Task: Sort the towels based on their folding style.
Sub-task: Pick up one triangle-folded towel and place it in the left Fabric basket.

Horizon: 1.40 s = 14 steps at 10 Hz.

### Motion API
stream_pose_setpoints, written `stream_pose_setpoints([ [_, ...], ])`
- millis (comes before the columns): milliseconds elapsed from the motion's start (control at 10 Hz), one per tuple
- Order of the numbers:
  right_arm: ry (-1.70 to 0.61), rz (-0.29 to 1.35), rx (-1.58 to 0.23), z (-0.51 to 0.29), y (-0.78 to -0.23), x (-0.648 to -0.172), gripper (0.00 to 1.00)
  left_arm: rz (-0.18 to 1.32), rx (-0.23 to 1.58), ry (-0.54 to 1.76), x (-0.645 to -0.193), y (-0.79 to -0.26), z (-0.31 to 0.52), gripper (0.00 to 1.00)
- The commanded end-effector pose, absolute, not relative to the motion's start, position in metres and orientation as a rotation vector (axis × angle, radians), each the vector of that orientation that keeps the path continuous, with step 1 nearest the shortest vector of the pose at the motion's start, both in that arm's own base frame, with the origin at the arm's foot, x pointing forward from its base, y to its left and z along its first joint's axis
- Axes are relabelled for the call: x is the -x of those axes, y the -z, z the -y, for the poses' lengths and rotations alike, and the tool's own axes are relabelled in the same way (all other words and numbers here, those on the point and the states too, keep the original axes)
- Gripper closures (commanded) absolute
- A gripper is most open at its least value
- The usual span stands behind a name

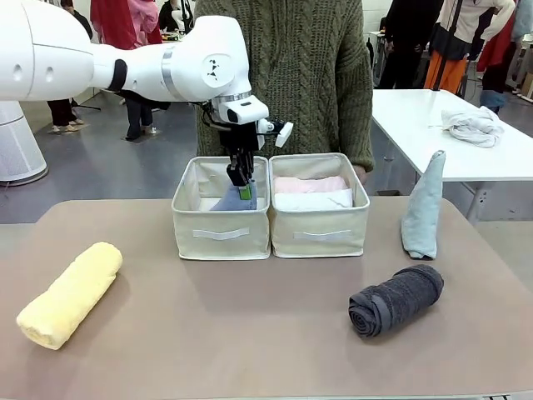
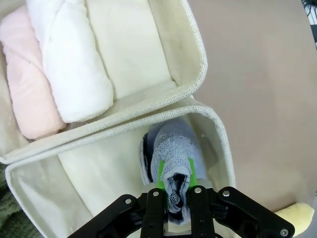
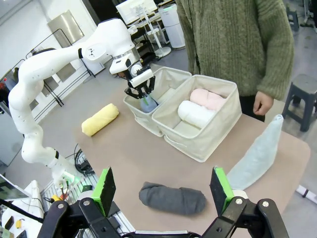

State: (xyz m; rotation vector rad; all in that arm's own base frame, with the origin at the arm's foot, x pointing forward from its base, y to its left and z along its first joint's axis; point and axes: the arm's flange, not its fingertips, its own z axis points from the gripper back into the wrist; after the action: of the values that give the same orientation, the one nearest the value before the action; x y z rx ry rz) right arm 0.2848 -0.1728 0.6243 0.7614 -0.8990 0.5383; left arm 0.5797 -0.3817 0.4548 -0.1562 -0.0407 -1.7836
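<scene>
Towels sit in several spots on the brown table (image 1: 250, 350) that we see in the front view. At the centre of that frame the left claw (image 1: 243, 190) reaches down into the left-hand bin (image 1: 221, 237), clenched on the tip of the lavender-blue cone (image 1: 231, 202), whose lower part rests inside the bin close to its front wall. In the left wrist view we look straight down this claw (image 2: 176, 179). Both green pads (image 2: 161, 171) pinch the narrow top of the cone (image 2: 173, 144), which stands in a corner of the bin at the lower middle of the frame. The right-hand bin (image 1: 321, 237) touches the first one, and in it the pink roll (image 1: 310, 184) and the white roll (image 1: 312, 201) lie side by side, touching, the pink one toward the far wall. We find the yellow roll (image 1: 71, 293) lying at the lower left of the front frame, well apart from the bins, and the dark grey roll (image 1: 396, 300) lying at the lower right. The pale grey-blue cone (image 1: 423, 207) stands upright at the right, just behind the dark grey roll. In the right wrist view the right claw (image 3: 163, 173) is released, its jaws wide apart and empty at the bottom of the frame, with the dark grey roll (image 3: 172, 198) showing between them on the table. A person (image 1: 291, 83) in a green knitted sweater stands behind the bins at the top of the frame, one hand (image 3: 261, 103) hanging by the far table edge.
</scene>
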Motion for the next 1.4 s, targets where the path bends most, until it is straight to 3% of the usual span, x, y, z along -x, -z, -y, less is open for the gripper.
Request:
stream_pose_setpoints([
  [0,-0.550,0.927,-0.783,0.172,-0.623,-0.287,0.00,0.017,0.145,1.807,-0.582,-0.451,0.382,0.85],
  [100,-0.550,0.927,-0.783,0.172,-0.623,-0.287,0.00,0.023,0.149,1.828,-0.581,-0.452,0.382,0.40],
  [200,-0.550,0.927,-0.783,0.172,-0.623,-0.287,0.00,0.026,0.154,1.832,-0.580,-0.453,0.382,0.37],
  [300,-0.550,0.927,-0.783,0.172,-0.623,-0.287,0.00,0.033,0.158,1.832,-0.580,-0.454,0.382,0.00],
  [500,-0.550,0.927,-0.783,0.172,-0.623,-0.287,0.00,0.037,0.160,1.840,-0.579,-0.455,0.382,0.00],
  [600,-0.550,0.927,-0.783,0.172,-0.623,-0.287,0.00,0.035,0.169,1.842,-0.579,-0.454,0.381,0.15],
  [800,-0.550,0.927,-0.783,0.172,-0.623,-0.287,0.00,0.037,0.175,1.847,-0.579,-0.455,0.382,0.00],
  [1100,-0.550,0.927,-0.783,0.172,-0.623,-0.287,0.00,0.073,0.190,1.900,-0.571,-0.486,0.363,0.00],
  [1300,-0.550,0.927,-0.783,0.172,-0.623,-0.287,0.00,0.251,0.239,1.970,-0.540,-0.553,0.296,0.00],
])
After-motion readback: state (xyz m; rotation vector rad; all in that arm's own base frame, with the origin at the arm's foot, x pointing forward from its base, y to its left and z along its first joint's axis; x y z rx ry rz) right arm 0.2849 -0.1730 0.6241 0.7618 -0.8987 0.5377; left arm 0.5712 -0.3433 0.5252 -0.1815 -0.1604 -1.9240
